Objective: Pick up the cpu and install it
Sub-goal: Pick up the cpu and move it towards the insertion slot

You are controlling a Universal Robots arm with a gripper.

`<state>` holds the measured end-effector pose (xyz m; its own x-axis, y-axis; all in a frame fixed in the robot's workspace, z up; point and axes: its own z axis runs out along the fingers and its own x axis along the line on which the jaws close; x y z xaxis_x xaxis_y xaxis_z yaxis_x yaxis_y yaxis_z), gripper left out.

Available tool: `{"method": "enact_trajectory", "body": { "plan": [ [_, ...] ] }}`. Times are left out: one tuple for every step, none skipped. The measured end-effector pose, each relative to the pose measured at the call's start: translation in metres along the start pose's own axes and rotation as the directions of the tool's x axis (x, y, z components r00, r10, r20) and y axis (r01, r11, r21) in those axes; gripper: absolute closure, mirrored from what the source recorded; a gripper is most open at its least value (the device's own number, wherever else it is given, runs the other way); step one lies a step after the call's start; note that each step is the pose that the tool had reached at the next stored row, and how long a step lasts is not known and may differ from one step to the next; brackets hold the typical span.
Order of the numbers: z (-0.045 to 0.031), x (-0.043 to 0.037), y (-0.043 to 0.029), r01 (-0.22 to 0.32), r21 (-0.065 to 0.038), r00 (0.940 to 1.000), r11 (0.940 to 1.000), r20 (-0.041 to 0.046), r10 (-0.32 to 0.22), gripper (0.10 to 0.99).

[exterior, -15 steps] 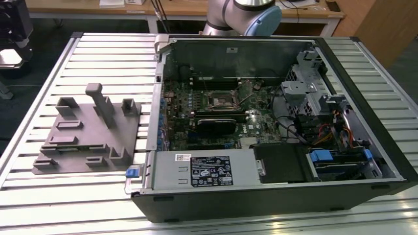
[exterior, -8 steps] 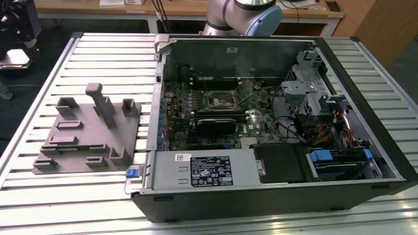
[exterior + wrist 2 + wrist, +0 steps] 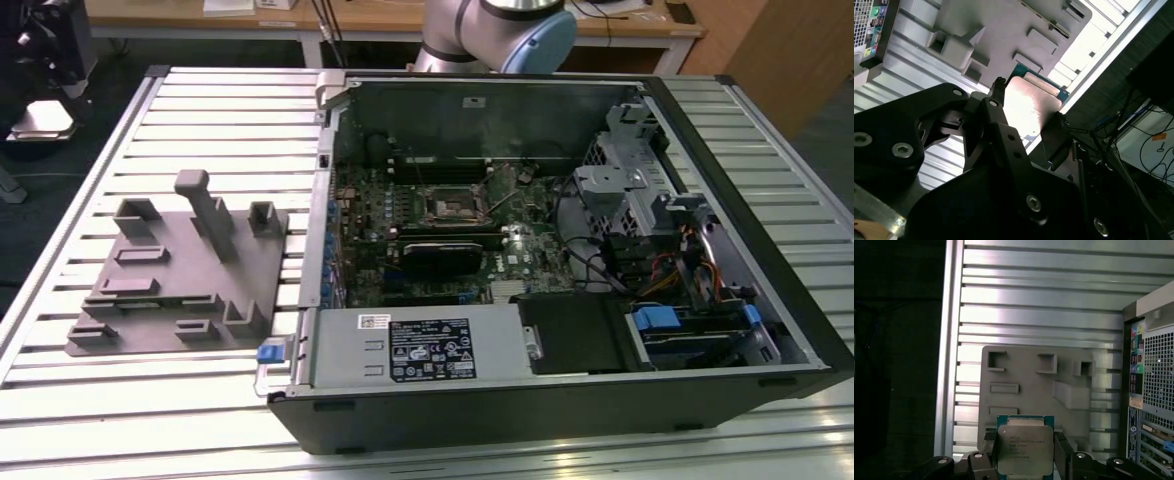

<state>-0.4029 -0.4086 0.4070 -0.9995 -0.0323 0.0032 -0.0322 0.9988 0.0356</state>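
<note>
The jaws are clamped on the cpu (image 3: 1025,450) by two opposite edges, its silvery top showing in both wrist views. It hangs over the edge of the grey fixture (image 3: 1034,385) on the slatted bench (image 3: 1044,305), beside the open case (image 3: 534,420) with its dark socket (image 3: 454,207).

The grey fixture (image 3: 1029,375) lies on the slatted table (image 3: 1044,305), beyond the tips of the pincer (image 3: 1025,452). The open computer case (image 3: 1154,390) stands beside the fixture, off to the pincer's side.
</note>
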Motion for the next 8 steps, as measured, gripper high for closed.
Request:
{"method": "enact_trajectory", "body": {
  "plan": [
    [0.0000, -0.0014, -0.0001, 0.000, 0.000, 1.0000, 1.0000, 0.0000, 0.000, 0.545],
    [0.0000, -0.0029, -0.0001, 0.000, 0.000, 1.0000, 1.0000, -0.0001, 0.000, 0.545],
    [0.0000, -0.0043, -0.0002, 0.000, 0.000, 1.0000, 1.0000, -0.0002, 0.000, 0.545],
    [0.0001, -0.0057, -0.0002, 0.000, 0.000, 1.0000, 1.0000, -0.0002, 0.000, 0.545],
    [0.0000, -0.0071, -0.0002, 0.000, 0.000, 1.0000, 1.0000, -0.0003, 0.000, 0.545],
    [0.0000, -0.0084, -0.0003, 0.000, 0.000, 1.0000, 1.0000, -0.0004, 0.000, 0.545],
    [0.0000, -0.0098, -0.0003, 0.000, 0.000, 1.0000, 1.0000, -0.0004, 0.000, 0.545],
    [0.0000, -0.0111, -0.0003, 0.000, 0.000, 1.0000, 1.0000, -0.0005, 0.000, 0.545]
  ]
}}
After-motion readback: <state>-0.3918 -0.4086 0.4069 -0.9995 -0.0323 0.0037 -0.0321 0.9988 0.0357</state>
